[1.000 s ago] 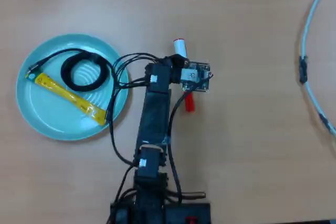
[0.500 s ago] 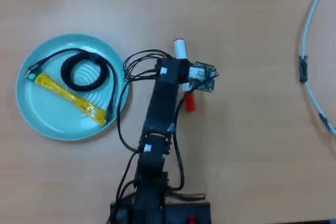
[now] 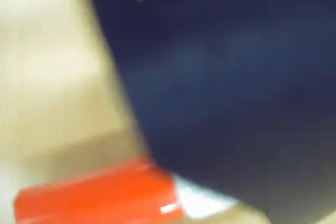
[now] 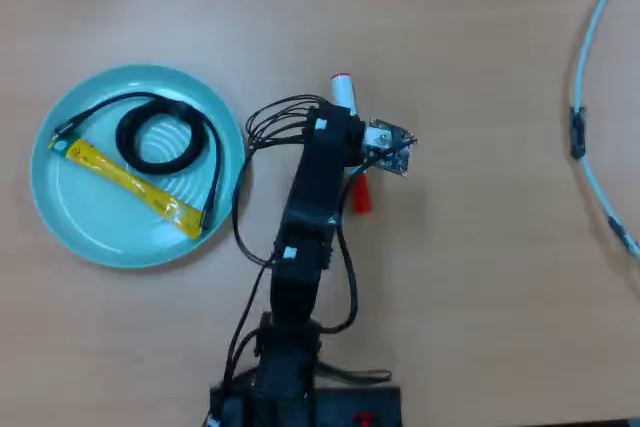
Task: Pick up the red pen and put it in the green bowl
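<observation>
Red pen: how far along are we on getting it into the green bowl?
Done: the end effector is down over the red pen. In hand: the grasp. The pen lies on the table, and whether the end effector has closed cannot be told; the wrist view is blurred, showing only the red cap. Left: lift, carry to the green bowl, which holds a yellow strip and black cable, and release.

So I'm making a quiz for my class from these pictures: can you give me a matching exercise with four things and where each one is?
Things:
1. yellow strip
2. pen
3. pale hoop
4. black cable

Places (overhead view):
A. at the right edge of the picture, on the table
B. coiled inside the bowl, near its centre
C. lying flat and slanted in the bowl
D. on the table right of the bowl, partly hidden under the arm's wrist

Pairs: 1-C, 2-D, 3-A, 4-B
</observation>
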Motion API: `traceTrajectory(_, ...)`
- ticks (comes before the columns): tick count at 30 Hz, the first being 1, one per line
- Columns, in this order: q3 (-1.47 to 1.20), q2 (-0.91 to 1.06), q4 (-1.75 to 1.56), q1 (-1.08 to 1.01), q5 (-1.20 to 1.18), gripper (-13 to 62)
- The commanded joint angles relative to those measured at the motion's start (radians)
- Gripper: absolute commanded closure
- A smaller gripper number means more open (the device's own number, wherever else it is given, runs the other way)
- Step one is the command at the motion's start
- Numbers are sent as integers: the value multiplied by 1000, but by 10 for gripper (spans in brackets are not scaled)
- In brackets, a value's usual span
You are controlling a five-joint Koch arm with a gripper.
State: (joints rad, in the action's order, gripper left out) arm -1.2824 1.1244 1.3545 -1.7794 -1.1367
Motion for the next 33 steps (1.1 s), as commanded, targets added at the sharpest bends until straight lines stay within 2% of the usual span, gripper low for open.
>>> traceTrajectory(1, 100, -3, -3, -8, -3, 53)
traceTrajectory(11, 140, -81, -28, -2, -8, 59)
traceTrajectory(33, 144, -115, -15, -6, -3, 55)
